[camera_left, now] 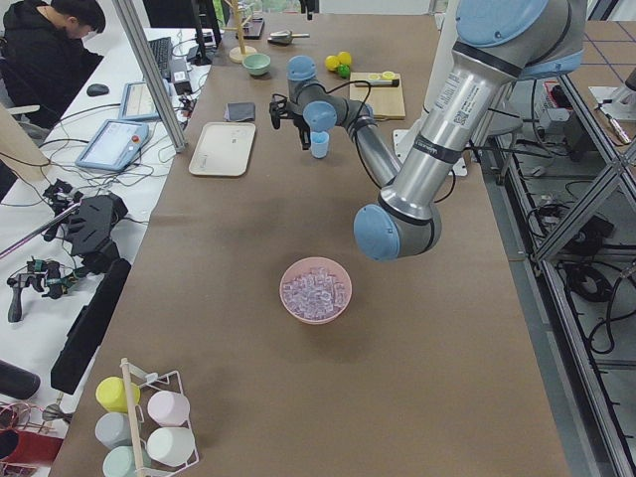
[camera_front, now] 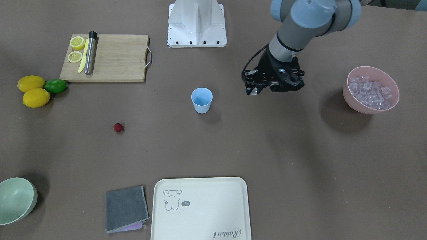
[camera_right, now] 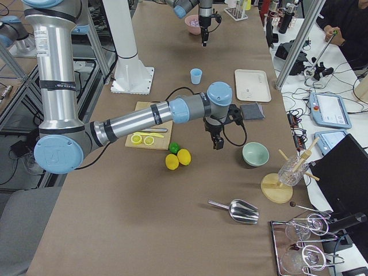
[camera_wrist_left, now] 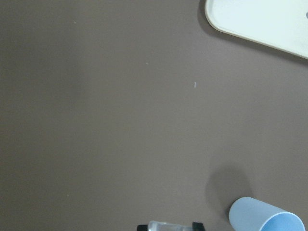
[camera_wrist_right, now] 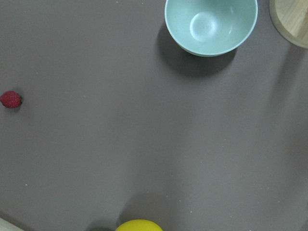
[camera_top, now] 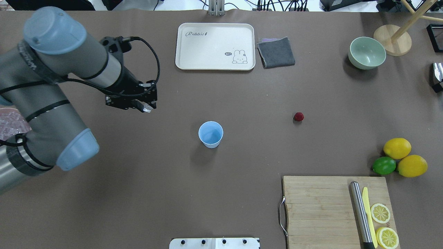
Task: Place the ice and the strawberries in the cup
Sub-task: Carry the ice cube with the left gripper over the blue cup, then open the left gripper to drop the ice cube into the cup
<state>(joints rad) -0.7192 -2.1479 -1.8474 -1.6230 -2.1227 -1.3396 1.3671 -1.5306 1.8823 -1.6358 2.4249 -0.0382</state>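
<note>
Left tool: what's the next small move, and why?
Probably carry the left tool sideways until it is above the mouth of the cup. The left wrist view shows a clear ice cube pinched in the tool, with the cup off to one side rather than under it. The cup looks empty in the overhead view, so this cube seems meant for it.

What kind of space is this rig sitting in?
Most likely a robotics lab set up for data collection, not a kitchen. The left arm and right arm work a brown-covered table with staged props: a cutting board and a pink bowl of ice. A side bench holds a teach pendant.
</note>
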